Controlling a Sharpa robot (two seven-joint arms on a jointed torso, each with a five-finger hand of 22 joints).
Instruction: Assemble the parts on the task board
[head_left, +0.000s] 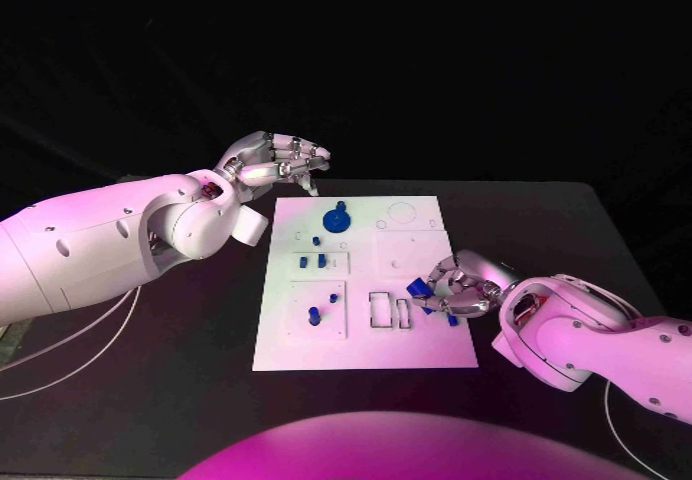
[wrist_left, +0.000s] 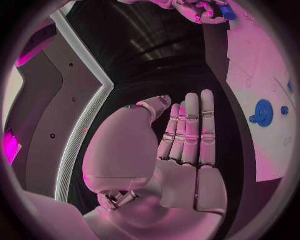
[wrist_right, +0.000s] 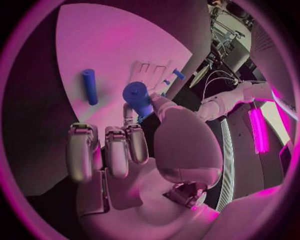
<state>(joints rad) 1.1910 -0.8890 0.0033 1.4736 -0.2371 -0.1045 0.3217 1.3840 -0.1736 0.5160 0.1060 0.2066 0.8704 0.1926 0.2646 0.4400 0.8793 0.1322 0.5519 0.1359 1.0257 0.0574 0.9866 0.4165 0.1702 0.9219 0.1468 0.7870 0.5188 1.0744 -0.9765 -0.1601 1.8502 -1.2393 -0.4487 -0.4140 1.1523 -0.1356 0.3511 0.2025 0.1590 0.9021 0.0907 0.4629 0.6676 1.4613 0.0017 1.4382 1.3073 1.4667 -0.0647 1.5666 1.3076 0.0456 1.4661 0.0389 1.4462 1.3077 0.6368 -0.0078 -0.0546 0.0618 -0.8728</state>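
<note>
The right hand (head_left: 459, 287) pinches a short blue peg (wrist_right: 139, 96) over the board's (head_left: 433, 345) right edge. The rectangular slots (head_left: 387, 309) lie just beside it at 9 o'clock. The left hand (head_left: 271, 160), fingers straight and empty, hovers just beyond the far edge, near the far-left corner.

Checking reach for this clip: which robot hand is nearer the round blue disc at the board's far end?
Left. The left robot hand hovers just beyond the board's far edge, close to the blue disc. The right robot hand sits at the board's right edge, farther away.
</note>
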